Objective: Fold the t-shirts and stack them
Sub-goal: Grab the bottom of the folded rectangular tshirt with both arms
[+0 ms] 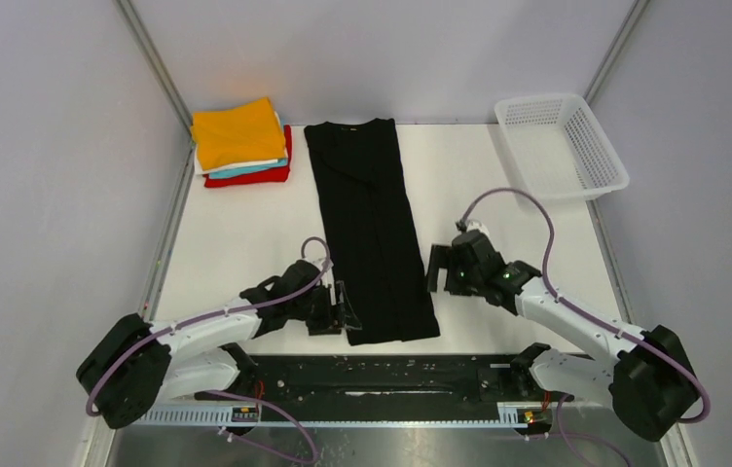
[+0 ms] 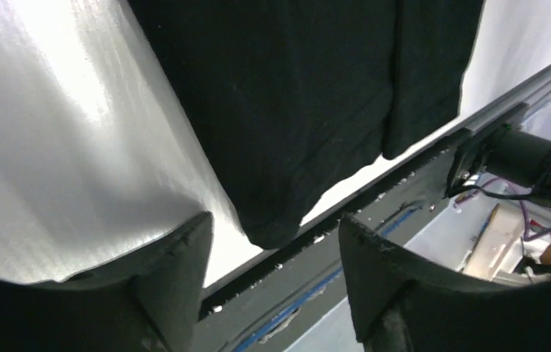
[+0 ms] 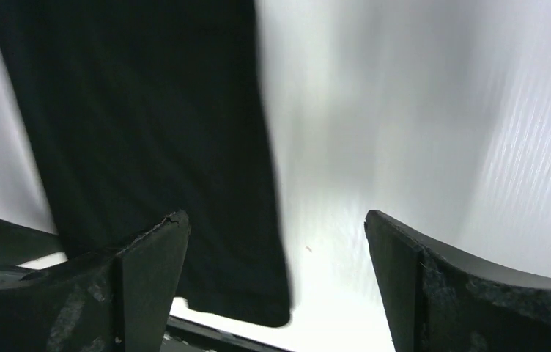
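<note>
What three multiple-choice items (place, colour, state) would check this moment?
1. Where is the white plastic mesh basket? A. far right B. near left C. between the arms
2. Which colour tops the stack of folded shirts? A. teal B. orange C. red
3. How are the left gripper and right gripper beside the long black cloth t-shirt? A. both open B. both shut C. only left shut
Answers: 1 A, it sits far right in the top view; 2 B, orange lies uppermost; 3 A, both wrist views show jaws spread and empty.
</note>
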